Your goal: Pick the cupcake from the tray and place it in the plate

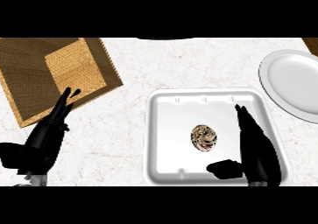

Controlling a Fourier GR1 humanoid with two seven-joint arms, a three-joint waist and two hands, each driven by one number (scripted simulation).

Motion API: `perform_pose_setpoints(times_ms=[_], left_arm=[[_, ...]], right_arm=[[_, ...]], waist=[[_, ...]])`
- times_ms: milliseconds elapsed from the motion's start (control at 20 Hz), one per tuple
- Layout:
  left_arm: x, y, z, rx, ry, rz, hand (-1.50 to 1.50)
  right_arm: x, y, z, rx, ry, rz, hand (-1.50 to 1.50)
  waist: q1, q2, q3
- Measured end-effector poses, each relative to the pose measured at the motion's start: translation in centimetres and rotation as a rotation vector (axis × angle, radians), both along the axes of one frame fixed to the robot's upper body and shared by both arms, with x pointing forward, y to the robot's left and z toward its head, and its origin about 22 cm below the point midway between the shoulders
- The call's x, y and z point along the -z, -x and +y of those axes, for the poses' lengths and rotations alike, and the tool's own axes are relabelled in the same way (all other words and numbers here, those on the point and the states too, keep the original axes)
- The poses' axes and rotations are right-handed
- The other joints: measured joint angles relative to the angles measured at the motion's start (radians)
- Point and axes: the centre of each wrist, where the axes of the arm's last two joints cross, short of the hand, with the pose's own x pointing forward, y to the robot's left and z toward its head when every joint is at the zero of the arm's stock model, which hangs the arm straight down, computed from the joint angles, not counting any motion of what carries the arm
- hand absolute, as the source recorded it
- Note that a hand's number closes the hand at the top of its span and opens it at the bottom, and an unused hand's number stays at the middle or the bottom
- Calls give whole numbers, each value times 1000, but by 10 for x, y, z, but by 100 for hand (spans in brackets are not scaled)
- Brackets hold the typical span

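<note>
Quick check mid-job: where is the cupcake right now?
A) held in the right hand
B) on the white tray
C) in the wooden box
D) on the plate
B: the cupcake sits on the white tray, just left of the open right hand, which is not holding it.

Counter (154, 65): white marble-like stone, faint brownish veins, smooth, low sheen. Tray (206, 92): white, smooth, plastic-looking — soft gloss on the rim. Plate (297, 83): white, smooth, glazed look. Box (103, 65): wood, grain visible on the rims, inner panels rougher, woven-looking — matt. Cupcake (204, 137) top: mottled brown and cream, rough. Left hand (44, 135) and right hand (258, 148): plain matt black.
</note>
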Motion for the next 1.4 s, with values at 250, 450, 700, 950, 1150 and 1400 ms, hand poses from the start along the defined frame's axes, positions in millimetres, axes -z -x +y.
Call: perform_pose_setpoints(times_ms=[250,450,700,950,1150,1400], left_arm=[[2,2,-2,9,9,4,0],[2,3,-3,12,15,9,0],[3,2,-5,18,21,7,0],[4,2,-9,14,22,17,0],[4,2,-10,17,27,28,0],[7,4,-13,18,29,35,0]], right_arm=[[10,-8,11,4,30,28,-150],[17,-11,22,-8,37,54,-150],[28,-17,31,-33,50,105,150],[34,-22,34,-65,116,116,150],[37,-24,38,-73,153,106,150],[27,-31,39,-84,196,7,150]], waist=[[-2,0,1],[-3,0,2],[-4,2,3],[-7,-1,2],[-10,-4,0],[-15,-6,2]])
